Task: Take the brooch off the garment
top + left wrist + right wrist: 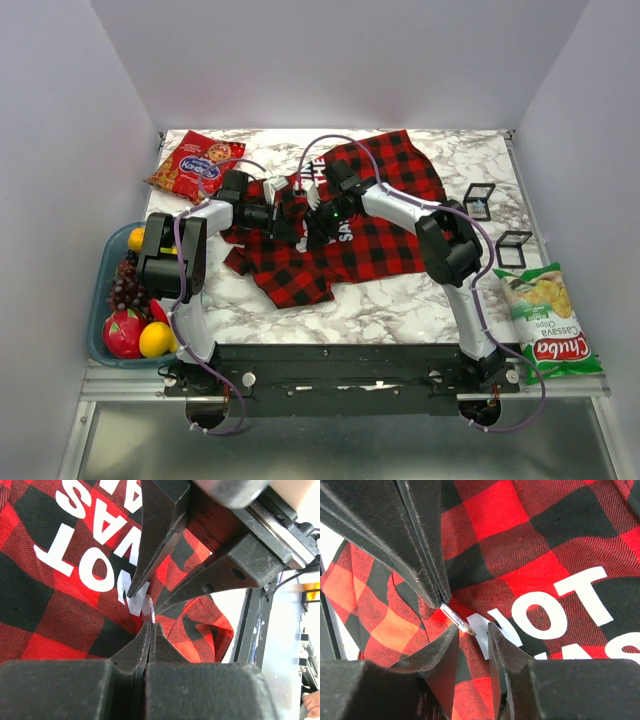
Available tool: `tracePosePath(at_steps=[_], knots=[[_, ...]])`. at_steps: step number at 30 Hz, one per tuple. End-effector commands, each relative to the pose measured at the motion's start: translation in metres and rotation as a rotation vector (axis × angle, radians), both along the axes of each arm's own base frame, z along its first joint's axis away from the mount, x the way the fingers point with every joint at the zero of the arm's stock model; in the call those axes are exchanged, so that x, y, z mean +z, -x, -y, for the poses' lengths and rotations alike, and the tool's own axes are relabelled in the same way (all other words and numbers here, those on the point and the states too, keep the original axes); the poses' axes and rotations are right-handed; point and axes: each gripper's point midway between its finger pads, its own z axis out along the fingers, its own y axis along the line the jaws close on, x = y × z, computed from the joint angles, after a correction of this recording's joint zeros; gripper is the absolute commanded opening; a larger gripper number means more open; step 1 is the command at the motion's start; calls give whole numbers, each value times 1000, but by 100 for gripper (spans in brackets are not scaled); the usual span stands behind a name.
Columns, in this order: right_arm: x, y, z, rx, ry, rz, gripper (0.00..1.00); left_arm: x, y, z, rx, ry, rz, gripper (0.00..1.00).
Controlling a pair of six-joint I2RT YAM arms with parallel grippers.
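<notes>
A red-and-black checked shirt (385, 250) lay spread on the marble table (400, 300). Toward the shirt's nine o'clock side, over its white lettering (555, 615), the left gripper (150, 626) was pinched closed on the rim of the small silvery brooch (457, 620). The brooch stood edge-on against the cloth beside the word NOT. The right gripper (472, 628) had its fingers parted, one on either side of the brooch, not clamping it.
</notes>
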Motion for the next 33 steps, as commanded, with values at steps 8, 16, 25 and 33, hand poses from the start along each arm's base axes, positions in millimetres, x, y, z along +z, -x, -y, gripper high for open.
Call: tracePosePath(at_steps=[8, 16, 25, 33], knots=[[-6, -21, -11, -111, 23, 0, 31, -2, 9, 4, -13, 58, -72, 0], [-7, -37, -10, -273, 75, -27, 26, -8, 13, 7, 36, 73, -148, 0], [3, -30, -24, -405, 21, -209, 27, -23, 30, 9, 71, 67, -181, 0], [13, -12, -29, -326, -33, -238, 36, -25, 29, 10, 81, 45, -183, 0]])
